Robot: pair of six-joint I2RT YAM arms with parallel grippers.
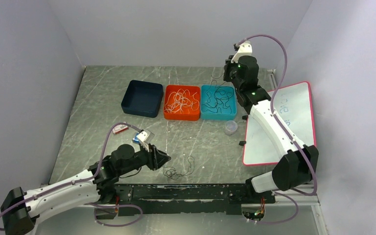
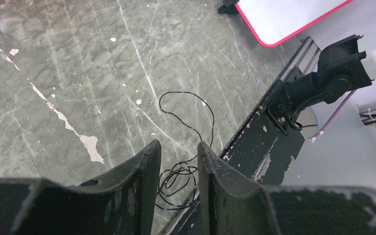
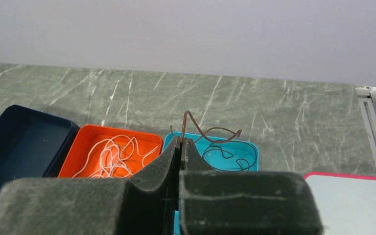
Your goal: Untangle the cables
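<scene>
A tangle of thin black cable lies on the table near the front edge. In the left wrist view its coil lies between and below my fingertips, with a loop running ahead. My left gripper is open and empty just left of it. My right gripper is shut on a thin dark cable, held above the teal bin, which holds dark cables. White cables lie in the orange bin.
An empty navy bin stands left of the orange one. A red-rimmed whiteboard lies at the right, a small clear cup beside it. A small red and white object lies at the left. The black base rail runs along the front.
</scene>
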